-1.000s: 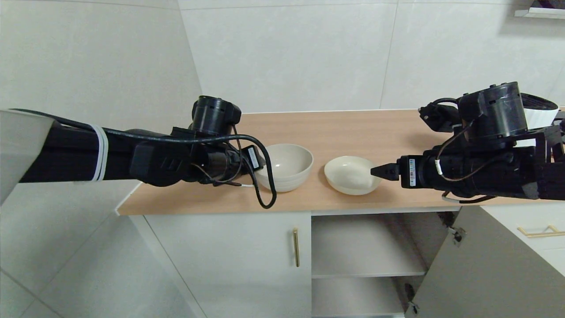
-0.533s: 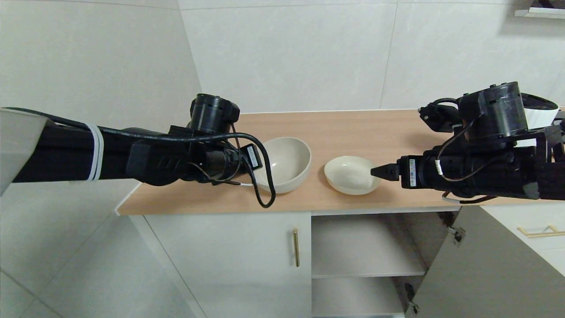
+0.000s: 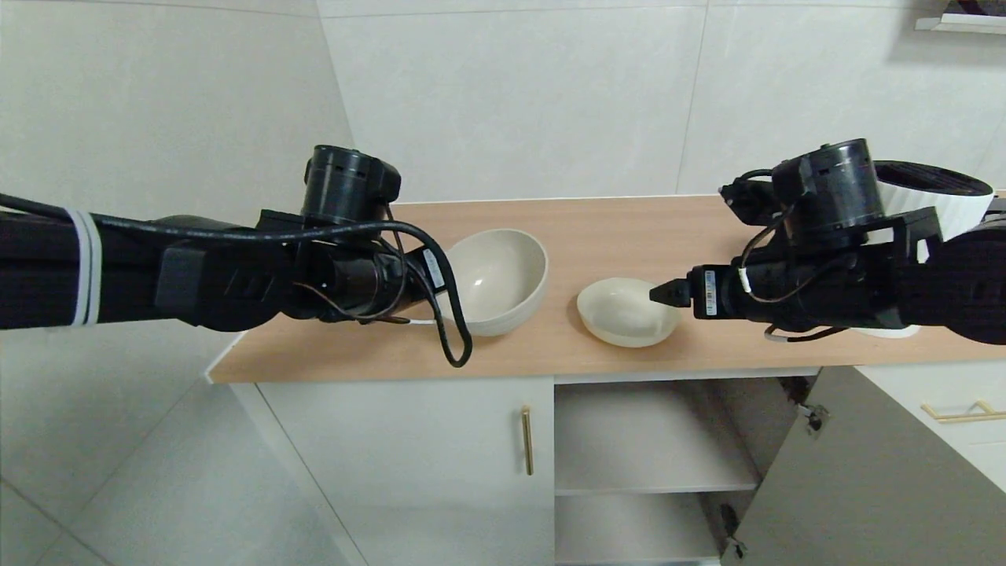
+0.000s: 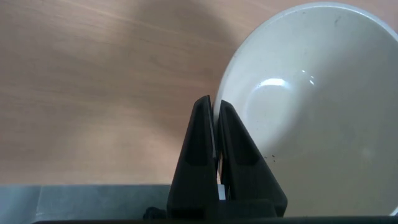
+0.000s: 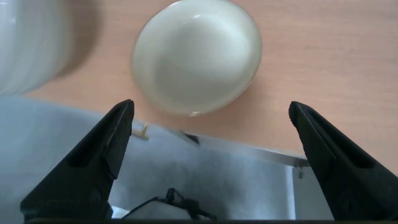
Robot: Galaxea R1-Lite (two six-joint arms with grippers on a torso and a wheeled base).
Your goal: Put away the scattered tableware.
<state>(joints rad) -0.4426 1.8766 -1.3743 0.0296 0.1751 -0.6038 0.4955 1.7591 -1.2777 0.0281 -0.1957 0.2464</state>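
A large beige bowl [image 3: 495,279] hangs tilted above the wooden counter [image 3: 629,224], its opening facing up and to the left. My left gripper [image 3: 440,279] is shut on its left rim; in the left wrist view the fingers [image 4: 205,137] pinch the rim of the bowl [image 4: 311,112]. A smaller cream bowl [image 3: 625,310] rests on the counter near the front edge. My right gripper [image 3: 662,295] sits at this bowl's right rim. In the right wrist view its fingers [image 5: 115,149] stand wide open, with the small bowl [image 5: 196,56] just beyond them, not gripped.
A white ribbed container [image 3: 935,192] stands at the counter's back right, behind my right arm. Below the counter a cabinet is open with bare shelves [image 3: 652,440] and its door [image 3: 849,472] swung out to the right. A closed door with a gold handle [image 3: 526,440] is on the left.
My left gripper has lifted the large bowl off the counter, tilting it and carrying it up and slightly left. My right arm has moved a little left beside the small bowl.
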